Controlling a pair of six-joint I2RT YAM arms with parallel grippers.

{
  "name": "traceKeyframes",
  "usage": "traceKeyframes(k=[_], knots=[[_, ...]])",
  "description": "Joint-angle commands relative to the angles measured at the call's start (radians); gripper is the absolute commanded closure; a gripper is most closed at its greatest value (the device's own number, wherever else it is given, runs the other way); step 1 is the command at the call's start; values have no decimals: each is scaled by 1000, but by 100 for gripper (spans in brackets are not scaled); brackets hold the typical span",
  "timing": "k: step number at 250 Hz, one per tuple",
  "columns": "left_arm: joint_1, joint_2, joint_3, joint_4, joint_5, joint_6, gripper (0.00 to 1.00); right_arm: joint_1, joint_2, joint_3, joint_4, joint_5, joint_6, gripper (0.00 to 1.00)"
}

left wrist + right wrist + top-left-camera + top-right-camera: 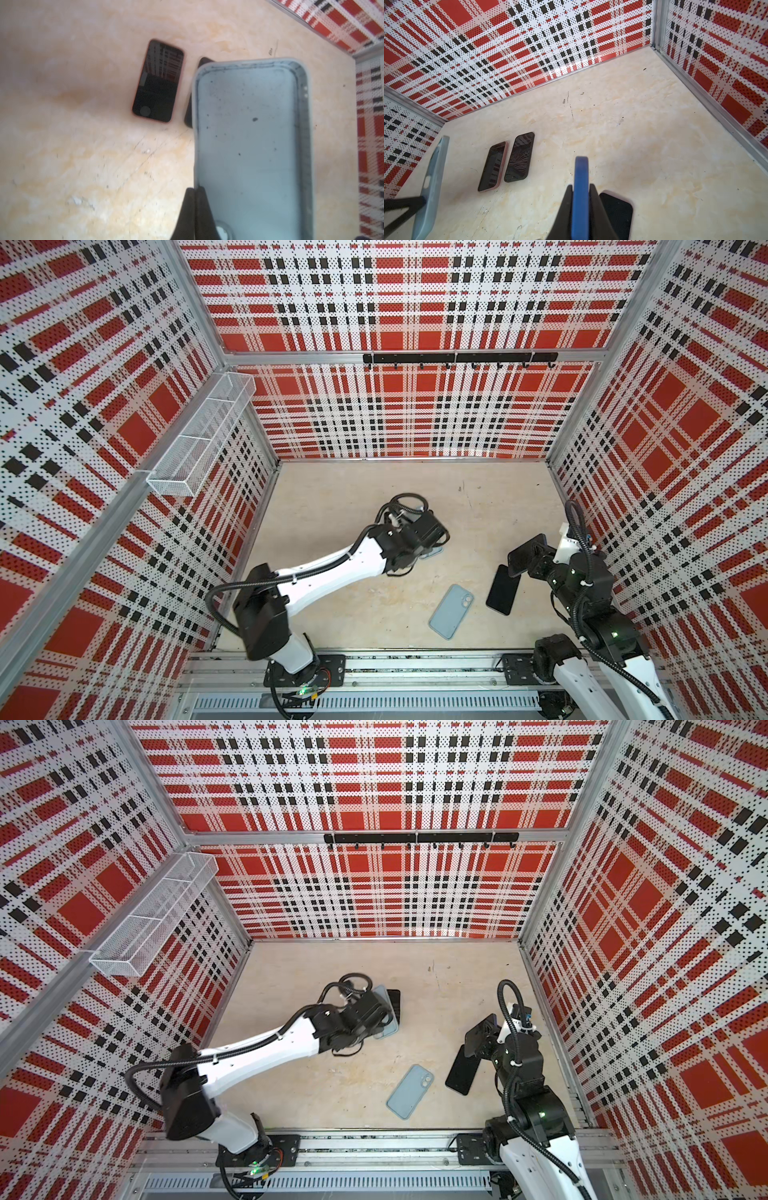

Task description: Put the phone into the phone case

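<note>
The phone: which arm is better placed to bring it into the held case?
Right. The right pincer is shut on the blue phone, held in the air; the left pincer only holds the pale blue case, hollow side empty.

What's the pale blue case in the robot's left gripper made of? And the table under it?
The pale blue case looks like soft matte silicone or rubbery plastic: dull, no glare, dust specks clinging inside. The table looks like cream marble-patterned board, smooth and slightly glossy with dark scratches; real stone or printed laminate, I cannot tell.
</note>
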Motion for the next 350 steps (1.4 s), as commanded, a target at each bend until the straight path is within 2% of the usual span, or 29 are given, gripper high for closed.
traceKeyframes(k=[1, 38, 68, 126, 176, 186, 199, 211, 223, 235, 248, 270, 284, 302, 314, 325, 350], knots=[[-34, 1, -136, -50, 19, -401, 100, -4, 0, 7, 123, -46, 21, 100], [-37, 2, -141, -119, 32, -556, 100, -4, 3, 3, 139, -85, 55, 100], [-29, 63, -126, -136, 114, -627, 100, -4, 6, 2, 146, -99, 64, 100], [-15, 210, -122, -97, 304, -668, 100, -3, 29, 22, 151, -109, 63, 100], [-7, 213, -160, -55, 299, -664, 100, -4, 41, 27, 150, -112, 60, 100], [-1, 202, -166, -42, 286, -634, 83, -4, 43, 26, 151, -112, 59, 100], [13, 180, -168, -22, 270, -558, 53, -4, 49, 28, 149, -112, 59, 100], [32, 159, -156, -23, 264, -454, 32, -4, 56, 31, 148, -113, 56, 100], [59, 138, -127, -56, 273, -330, 18, -4, 62, 36, 149, -114, 57, 100], [94, 124, -88, -105, 287, -177, 10, -4, 73, 42, 149, -117, 56, 100], [134, 107, -47, -134, 307, 37, 9, -4, 85, 48, 152, -121, 55, 100], [167, 61, 2, -214, 247, 336, 11, -3, 107, 54, 160, -128, 57, 100], [183, 16, -9, -179, 275, 545, 15, -4, 117, 56, 165, -128, 59, 100], [197, -29, -37, -155, 295, 755, 18, -4, 127, 55, 173, -126, 62, 100], [216, -36, -55, -160, 316, 853, 21, -4, 132, 54, 176, -124, 65, 100], [251, -23, -76, -143, 410, 947, 23, -3, 139, 53, 180, -122, 68, 100], [314, 40, -117, -143, 552, 1036, 28, -3, 155, 55, 186, -121, 66, 100]])
